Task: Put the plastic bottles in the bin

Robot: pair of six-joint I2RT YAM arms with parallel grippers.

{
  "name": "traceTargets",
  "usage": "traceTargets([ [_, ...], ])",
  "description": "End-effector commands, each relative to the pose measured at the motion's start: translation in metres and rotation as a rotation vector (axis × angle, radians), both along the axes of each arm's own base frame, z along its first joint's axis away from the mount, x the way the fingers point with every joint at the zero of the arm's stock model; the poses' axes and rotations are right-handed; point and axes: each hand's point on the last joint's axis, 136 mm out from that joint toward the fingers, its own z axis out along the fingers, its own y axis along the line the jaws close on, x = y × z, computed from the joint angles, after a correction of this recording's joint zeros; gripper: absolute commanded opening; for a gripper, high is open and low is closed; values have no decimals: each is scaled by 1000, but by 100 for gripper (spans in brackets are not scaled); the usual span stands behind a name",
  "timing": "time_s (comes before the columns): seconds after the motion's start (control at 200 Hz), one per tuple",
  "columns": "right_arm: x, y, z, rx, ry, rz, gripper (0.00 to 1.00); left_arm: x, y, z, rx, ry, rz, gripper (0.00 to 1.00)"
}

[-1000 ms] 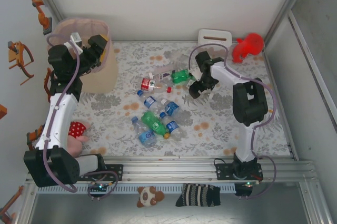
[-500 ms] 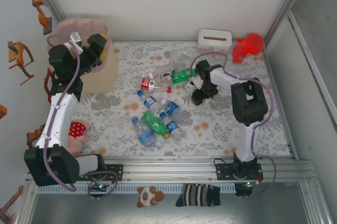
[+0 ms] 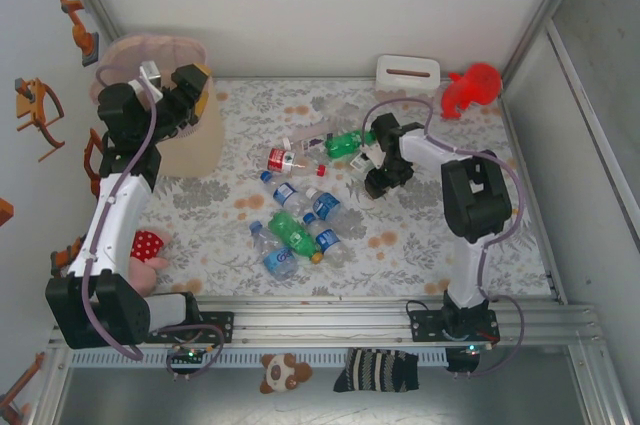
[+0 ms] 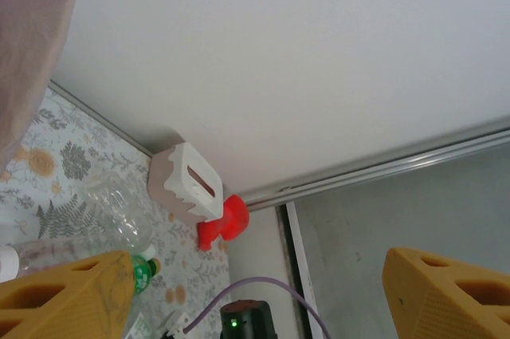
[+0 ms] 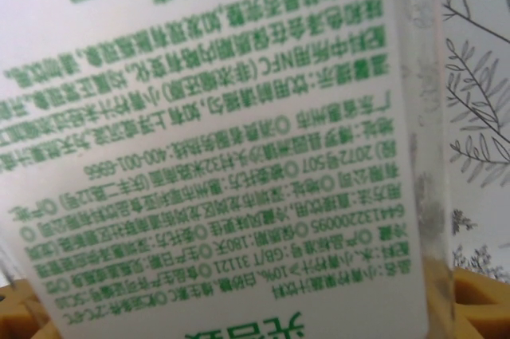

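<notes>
Clutter of plastic bottles (image 3: 295,207) lies in the middle of the surface (image 3: 440,245) in the top view, well apart from the bin (image 3: 200,140) at far left; I count two green, one red-labelled and four blue-labelled, plus some clear ones at the back too tangled to count; one bin, one tissue box (image 3: 407,71), one red toy (image 3: 472,87). The left end effector (image 3: 190,90) hovers at the bin's rim; the right end effector (image 3: 376,181) is down at the pile's right edge, beside a green bottle (image 3: 345,142).

Left wrist view: the left end effector (image 4: 255,295) is spread wide, nothing between its fingers (image 4: 68,295).

Right wrist view: a white-labelled bottle (image 5: 223,139) sits between the right end effector's (image 5: 249,307) yellow fingertips (image 5: 482,301); whether they pinch it I cannot tell; a light, slick bottle could squirt out of an off-centre squeeze, and the left arm at the rim could crowd the drop.
</notes>
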Motion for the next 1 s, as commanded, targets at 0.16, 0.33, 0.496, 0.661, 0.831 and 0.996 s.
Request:
traceTargets([
  [0.16,1,11,73,40,-217,54,53,-15,-29,14,201,-78,-154,81],
  [0.33,-6,26,116,59,-351,164,53,-32,-51,25,262,-169,-317,78],
  [0.496,-25,48,159,75,-494,360,52,-54,-68,26,361,-236,-441,76],
  [0.661,-51,72,194,41,-626,613,51,-77,-84,25,448,-284,-547,75],
  [0.831,-73,90,223,-71,-744,858,46,-105,-110,15,521,-294,-695,74],
  [0.996,-85,102,243,-246,-867,1065,41,-131,-133,-8,623,-276,-840,74],
])
